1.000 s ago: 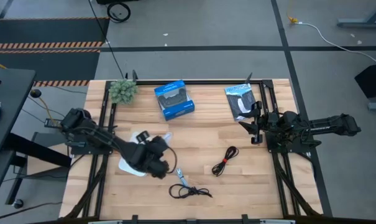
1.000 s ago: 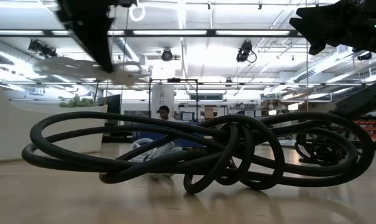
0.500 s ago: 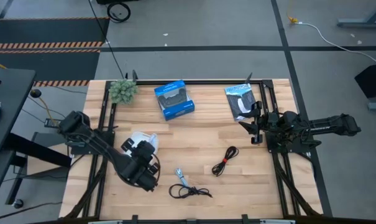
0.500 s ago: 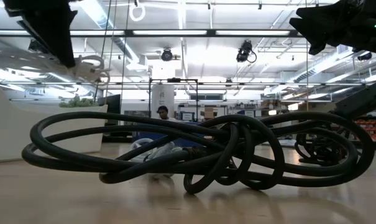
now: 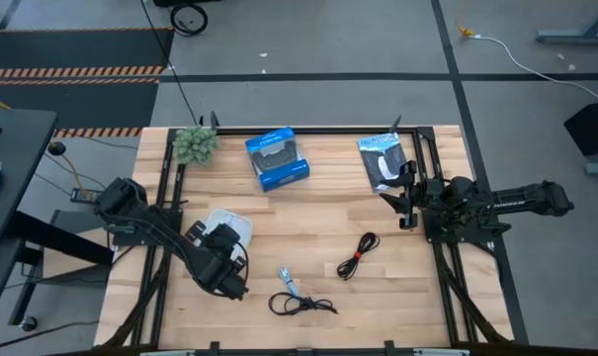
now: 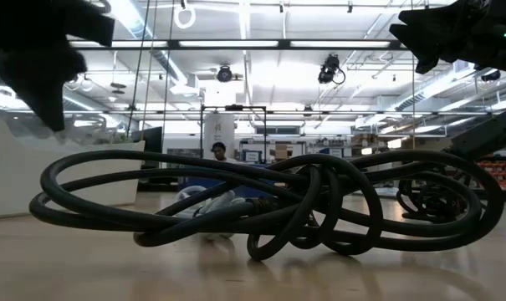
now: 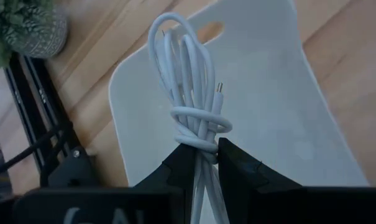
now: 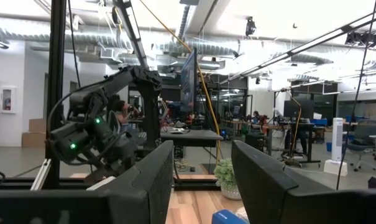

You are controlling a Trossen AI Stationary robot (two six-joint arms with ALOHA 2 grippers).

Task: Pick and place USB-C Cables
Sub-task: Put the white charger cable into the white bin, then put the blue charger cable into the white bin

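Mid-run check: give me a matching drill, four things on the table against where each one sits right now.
Things:
1. white cable
2. black cable with red tie
3. black cable with silvery plug
4. blue box

Places:
A. lying loose near the table's front edge
B. at the far side, beside the small plant
C. held in the left hand, over a white tray
D. on bare wood, toward the right hand

Pairs: 1-C, 2-D, 3-A, 4-B

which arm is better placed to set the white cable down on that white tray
The left arm, probably. Its end effector is already shut on the white USB-C cable, directly above the white tray. The right end effector waits open at the table's far right, holding nothing.
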